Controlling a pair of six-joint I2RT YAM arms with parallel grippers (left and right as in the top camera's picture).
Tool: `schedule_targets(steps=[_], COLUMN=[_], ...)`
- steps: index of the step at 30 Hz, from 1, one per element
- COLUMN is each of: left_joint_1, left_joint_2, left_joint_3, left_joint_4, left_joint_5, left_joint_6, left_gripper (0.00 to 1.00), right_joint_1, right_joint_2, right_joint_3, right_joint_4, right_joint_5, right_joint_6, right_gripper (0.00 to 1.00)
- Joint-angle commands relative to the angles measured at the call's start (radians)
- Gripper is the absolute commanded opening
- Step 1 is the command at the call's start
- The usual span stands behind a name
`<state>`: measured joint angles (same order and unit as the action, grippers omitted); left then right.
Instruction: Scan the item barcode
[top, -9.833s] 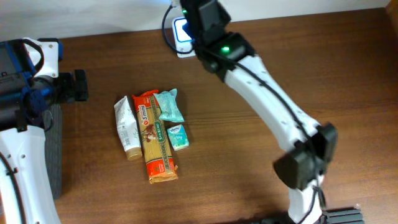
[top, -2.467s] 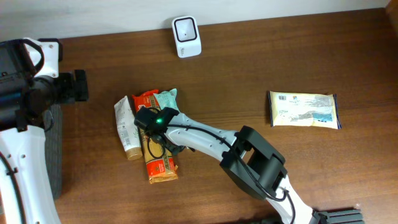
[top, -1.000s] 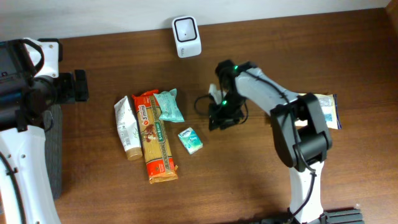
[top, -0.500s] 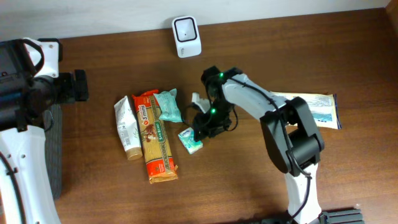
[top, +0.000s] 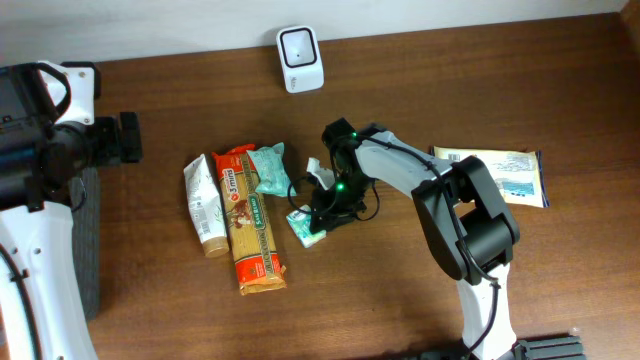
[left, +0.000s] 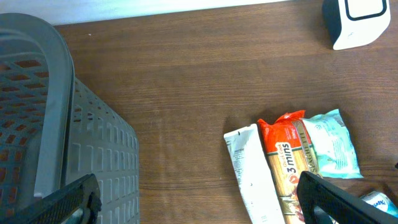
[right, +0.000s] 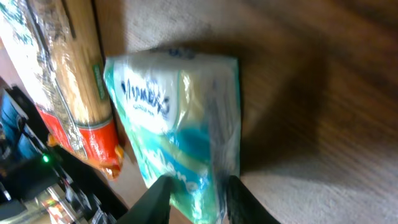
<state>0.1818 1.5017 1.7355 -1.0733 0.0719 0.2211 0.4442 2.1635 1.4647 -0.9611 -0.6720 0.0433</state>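
The right gripper (right: 198, 186) has its jaws drawn narrow on the tissue pack (right: 180, 118). In the right wrist view one black fingertip (right: 160, 194) presses each side of the pack's lower end, so the pack is pinched between them. The pack is blue, green and white, and it lies flat on the brown wooden counter (top: 400, 290).

In the overhead view the pack sits a little left of the frame's centre. It is just beside the right edge of the long pasta packet (top: 250, 225) – whether the two touch cannot be told from that view. The right arm (top: 400, 175) reaches in from the lower right of the frame and bends down over the pack.

Left of the pasta packet lies a white tube (top: 205, 205), touching it along its side. A teal pouch (top: 270, 170) rests against the packet's upper right. The white scanner (top: 300, 60) stands at the top of the frame, well apart from the group. A flat wipes packet (top: 495, 177) lies at the right, partly under the arm's elbow.

The left gripper (top: 125, 137) is at the far left with its jaws spread wide and holding nothing – the left wrist view shows both black fingers far apart at the bottom corners. A grey mesh basket (left: 43, 124) fills the left side of that view.
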Motion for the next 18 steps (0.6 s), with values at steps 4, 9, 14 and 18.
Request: schedule_targets(steps=[4, 9, 14, 18], left_joint_1=[0.003, 0.003, 0.003, 0.003], left_joint_2=[-0.011, -0.011, -0.011, -0.011], left_joint_3=[0.0, 0.0, 0.0, 0.0], left_joint_4=[0.001, 0.001, 0.001, 0.001], left_joint_5=[0.011, 0.011, 0.011, 0.011], left_joint_6=[0.013, 0.013, 0.013, 0.013], left_gripper=[0.99, 0.99, 0.99, 0.99], right_joint_1=[0.009, 0.005, -0.068, -0.127], right_joint_2=[0.003, 0.003, -0.033, -0.105], right_joint_3=[-0.051, -0.05, -0.005, 0.026], right_joint_4=[0.039, 0.04, -0.038, -0.118], right_joint_5=[-0.005, -0.022, -0.327, -0.509], right_joint_6=[0.063, 0.062, -0.128, -0.256], right_gripper=[0.26, 0.04, 0.04, 0.04])
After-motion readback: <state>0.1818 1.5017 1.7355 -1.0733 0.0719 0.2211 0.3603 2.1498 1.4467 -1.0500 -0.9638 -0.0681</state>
